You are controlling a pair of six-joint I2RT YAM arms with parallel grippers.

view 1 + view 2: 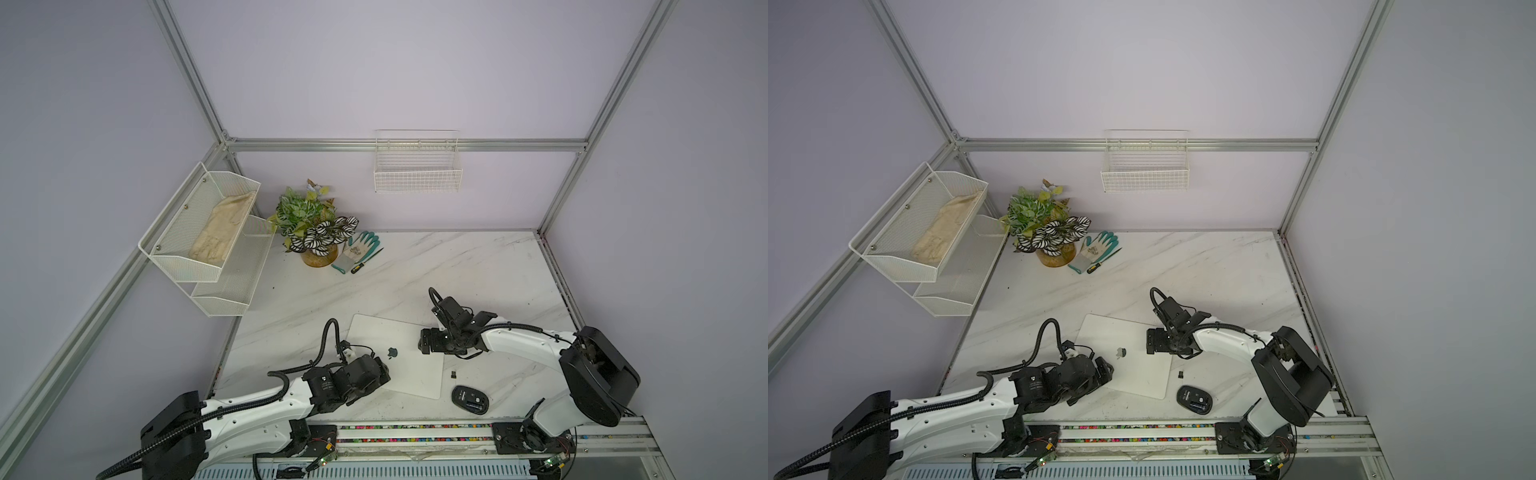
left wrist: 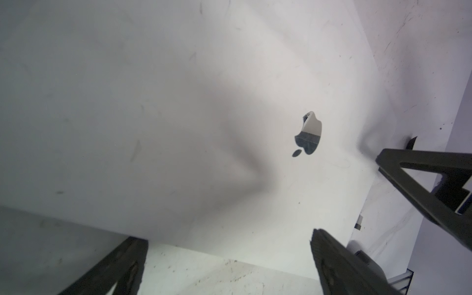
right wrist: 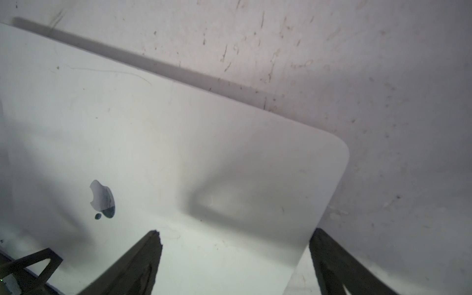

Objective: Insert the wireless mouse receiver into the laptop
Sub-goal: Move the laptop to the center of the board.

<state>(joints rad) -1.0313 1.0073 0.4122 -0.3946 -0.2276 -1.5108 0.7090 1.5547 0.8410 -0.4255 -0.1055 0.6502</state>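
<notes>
Starting at the near rail, what comes first?
— The black mouse [image 1: 470, 400], with some bluish detail on top too small to read. Just past it the wireless mouse receiver [image 1: 453, 374] lies loose on the marble table [image 1: 478, 282], just beside the laptop [image 1: 409, 376]'s right edge. Whether they touch I cannot tell.

And the laptop itself?
— Closed and flat, logo up. The left gripper [image 1: 382, 374] covers its near left corner in both top views, and no side shows clearly enough to make out a port.

The jaws?
— The left fingers [image 2: 332, 258] are hidden under the wrist from above, but the left wrist view shows them spread wide with nothing held, their bases cut off by the frame. The right gripper [image 1: 424, 341] hangs over the lid's right edge, toward the far end, also gaping and empty. Its wrist view has one finger [image 3: 143, 260] above the lid and the other past the edge, above the table.

Farther back?
— A green-tipped glove [image 1: 363, 245] with a screwdriver [image 1: 358, 267] beside it, a potted plant [image 1: 311, 228], mesh shelves [image 1: 183, 224] holding something pale and crumpled, and a wire basket [image 1: 417, 178] on the back wall.
</notes>
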